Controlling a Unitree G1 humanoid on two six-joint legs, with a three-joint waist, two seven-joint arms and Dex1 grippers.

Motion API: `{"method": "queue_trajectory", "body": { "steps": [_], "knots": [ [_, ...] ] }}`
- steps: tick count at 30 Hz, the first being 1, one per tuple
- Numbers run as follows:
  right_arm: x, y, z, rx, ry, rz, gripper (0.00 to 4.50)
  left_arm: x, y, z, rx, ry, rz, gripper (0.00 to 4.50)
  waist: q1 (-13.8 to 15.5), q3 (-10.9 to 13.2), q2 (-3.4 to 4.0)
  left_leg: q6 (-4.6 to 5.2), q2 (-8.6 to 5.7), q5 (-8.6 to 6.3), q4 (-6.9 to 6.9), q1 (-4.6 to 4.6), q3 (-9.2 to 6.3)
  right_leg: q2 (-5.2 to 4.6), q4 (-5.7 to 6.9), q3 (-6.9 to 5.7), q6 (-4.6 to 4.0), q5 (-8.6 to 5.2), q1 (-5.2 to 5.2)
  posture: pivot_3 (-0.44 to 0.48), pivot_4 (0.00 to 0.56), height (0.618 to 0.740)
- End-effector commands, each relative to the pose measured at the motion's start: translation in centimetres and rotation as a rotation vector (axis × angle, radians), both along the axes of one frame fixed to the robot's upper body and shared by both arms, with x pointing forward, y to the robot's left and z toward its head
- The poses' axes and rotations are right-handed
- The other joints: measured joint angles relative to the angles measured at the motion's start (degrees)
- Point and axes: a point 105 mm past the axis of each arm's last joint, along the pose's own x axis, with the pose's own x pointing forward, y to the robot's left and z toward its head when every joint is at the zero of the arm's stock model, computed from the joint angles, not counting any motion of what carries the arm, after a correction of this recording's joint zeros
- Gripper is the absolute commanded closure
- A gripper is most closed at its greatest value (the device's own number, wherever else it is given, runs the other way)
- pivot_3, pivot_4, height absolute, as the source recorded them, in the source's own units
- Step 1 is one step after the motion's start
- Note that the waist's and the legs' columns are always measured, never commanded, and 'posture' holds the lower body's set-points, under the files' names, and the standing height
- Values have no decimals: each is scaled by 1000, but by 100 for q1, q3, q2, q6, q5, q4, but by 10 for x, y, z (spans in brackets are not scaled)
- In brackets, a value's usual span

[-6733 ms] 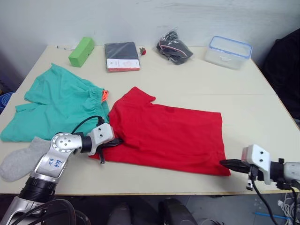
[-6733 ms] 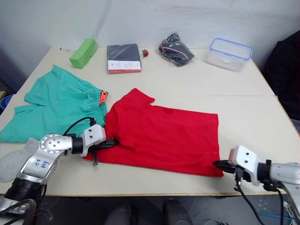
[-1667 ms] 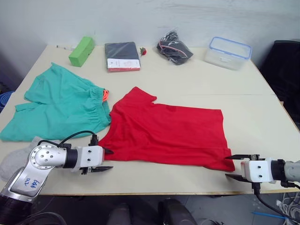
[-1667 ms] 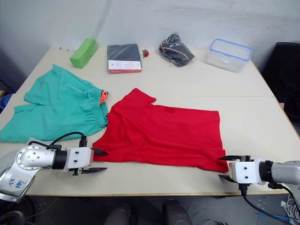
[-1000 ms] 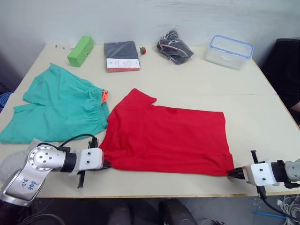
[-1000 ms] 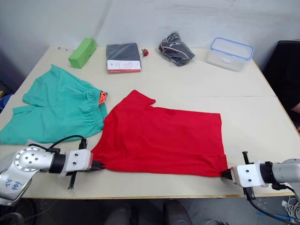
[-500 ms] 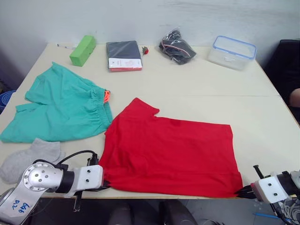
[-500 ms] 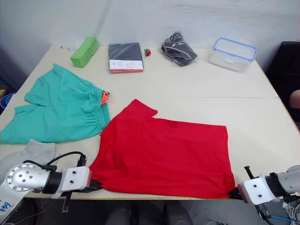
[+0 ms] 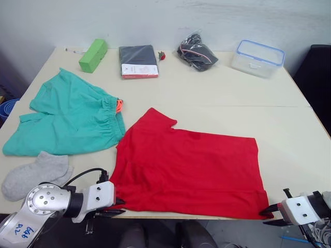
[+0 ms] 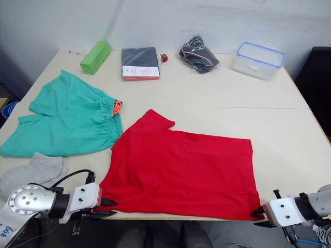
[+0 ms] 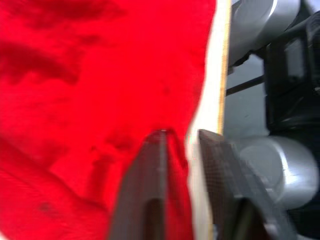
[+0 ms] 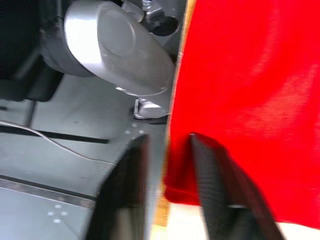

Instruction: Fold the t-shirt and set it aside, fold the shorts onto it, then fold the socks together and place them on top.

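Note:
The red t-shirt [image 9: 186, 165] lies spread flat, its near hem along the table's front edge and its collar side toward the left. My left gripper [image 9: 118, 206] sits open at the shirt's near-left corner, fingers astride the hem [image 11: 170, 85]. My right gripper [image 9: 270, 216] is open at the near-right corner, one finger above and one below the cloth edge [image 12: 235, 100]. The teal shorts [image 9: 67, 121] lie flat at the left. The grey socks [image 9: 33, 173] rest in front of them near the table's edge.
Along the back of the table [image 9: 289, 129] stand a green box [image 9: 93, 55], a dark packaged garment [image 9: 137, 61], a black bagged bundle [image 9: 197, 51] and a clear container with a blue rim [image 9: 257, 50]. A black chair [image 9: 320, 77] stands off the right side.
Both grippers, shut on the shirt's near corners half a second ago, have opened and let go. The shirt rests flat at the front edge.

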Motion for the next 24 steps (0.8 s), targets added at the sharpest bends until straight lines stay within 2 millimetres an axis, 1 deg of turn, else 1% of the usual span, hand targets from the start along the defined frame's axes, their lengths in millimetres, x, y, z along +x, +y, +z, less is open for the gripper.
{"method": "queue_trajectory", "body": {
  "steps": [1,3,4,6,7,8,10,13,14,15,17,18,22,23,24],
  "knots": [
    [4,8,30,76,39,-55,1777,-2,0,18,-68,40,14,1981,0,7,4,-1,0,0,0,-1,0,0,0,0,0,0,-2,0,150,740],
    [6,19,49,165,101,-115,1037,5,4,33,-112,45,56,1303,3,12,7,-2,0,1,1,-5,-3,2,9,-2,0,0,-7,0,150,740],
    [8,24,60,210,136,-146,788,10,7,42,-133,44,73,1076,6,13,9,-1,0,1,1,-4,-4,2,13,-3,0,0,-8,0,150,740],
    [12,32,77,286,194,-193,35,20,12,58,-173,37,104,402,3,15,5,2,0,2,1,-3,-8,3,21,-7,0,0,-9,0,150,740],
    [16,36,86,326,214,-217,0,27,14,66,-201,32,119,156,5,15,5,3,0,2,0,-2,-9,4,22,-7,0,0,-9,0,150,740],
    [20,38,92,358,224,-236,0,32,15,73,-222,29,130,6,6,16,6,2,0,2,1,0,-10,4,25,-9,0,0,-8,0,150,740],
    [31,43,102,421,224,-281,0,44,16,84,-264,16,151,6,8,19,9,3,0,2,3,-6,-11,4,28,-12,0,0,-17,0,150,740],
    [58,43,110,490,180,-369,0,78,20,100,-332,-28,234,6,8,20,9,-15,-2,10,8,-23,-11,4,29,-13,2,1,-37,0,150,740],
    [69,42,111,504,156,-403,0,94,21,103,-341,-51,279,6,8,19,10,-16,-2,11,13,-45,-11,4,32,-14,4,2,-60,0,150,740],
    [82,40,111,519,131,-445,0,114,24,104,-342,-77,340,6,24,19,9,-15,-2,11,30,-87,-9,4,56,-13,6,3,-108,0,150,740],
    [111,36,111,546,79,-545,0,150,28,106,-346,-109,446,6,51,22,11,-15,-3,10,68,-122,-9,6,84,-15,8,4,-143,0,150,740],
    [123,34,110,551,62,-586,0,162,28,106,-348,-113,473,6,50,21,9,-14,-3,10,82,-149,-6,6,98,-12,9,5,-172,0,150,740],
    [165,24,99,502,-38,-721,0,194,23,106,-340,-106,501,6,28,21,8,-10,-2,8,200,-311,6,2,229,-16,11,6,-365,0,150,740],
    [174,22,95,485,-59,-750,0,200,21,104,-332,-101,501,6,12,21,8,-10,-2,8,204,-336,23,-5,254,-23,11,6,-408,0,150,740],
    [180,21,92,469,-72,-768,0,206,19,102,-316,-98,502,6,-3,22,8,-11,-2,9,216,-346,27,-5,278,-30,11,6,-425,0,150,740]
  ]
}}
